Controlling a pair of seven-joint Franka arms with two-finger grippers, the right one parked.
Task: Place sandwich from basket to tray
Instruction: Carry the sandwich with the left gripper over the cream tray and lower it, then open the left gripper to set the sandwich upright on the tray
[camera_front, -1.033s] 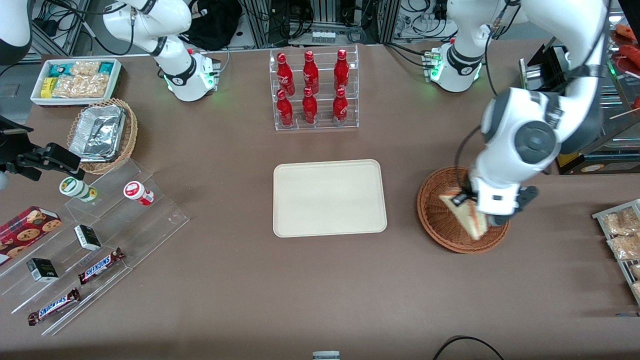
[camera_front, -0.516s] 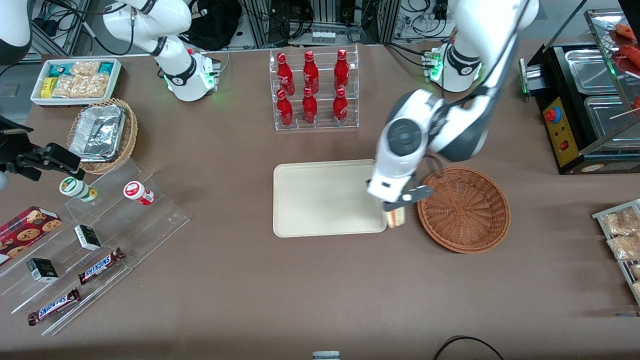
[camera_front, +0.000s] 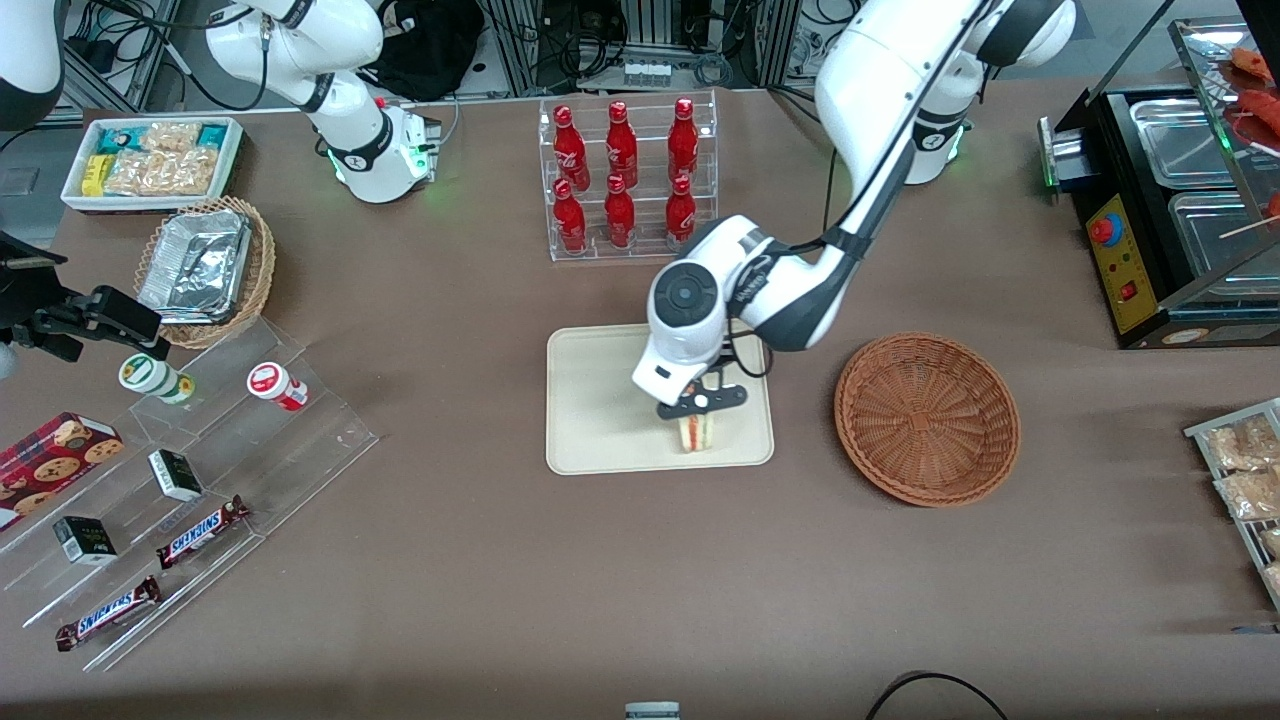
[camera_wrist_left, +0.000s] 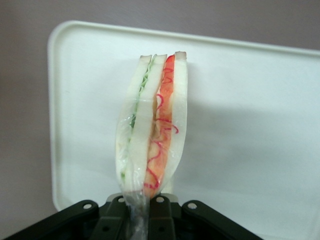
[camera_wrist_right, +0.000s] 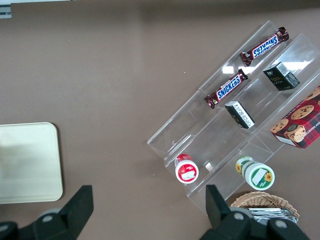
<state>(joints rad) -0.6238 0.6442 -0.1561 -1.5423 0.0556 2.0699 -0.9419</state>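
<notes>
The table (camera_front: 500, 580) is wide and crowded at its ends, but my concern sits in its middle, where the tray (camera_front: 600, 400) lies with the basket (camera_front: 927, 417) beside it, toward my own end and now holding nothing. My gripper (camera_front: 702, 412) hangs over the tray's part nearer the front camera, fingers pressed together on the wrapper of the sandwich (camera_front: 697, 432), which dangles below them on its narrow edge, filling layers facing my wrist camera. I cannot tell whether its lower tip touches the tray. The worst risk, as I judge it, is letting go too high: the wedge is tall and thin, so it would topple, and this close to the rim it could tip over the low edge onto the table. A lesser risk is the clear film sticking to my fingers (camera_wrist_left: 120, 220) as they part, dragging the sandwich askew.
</notes>
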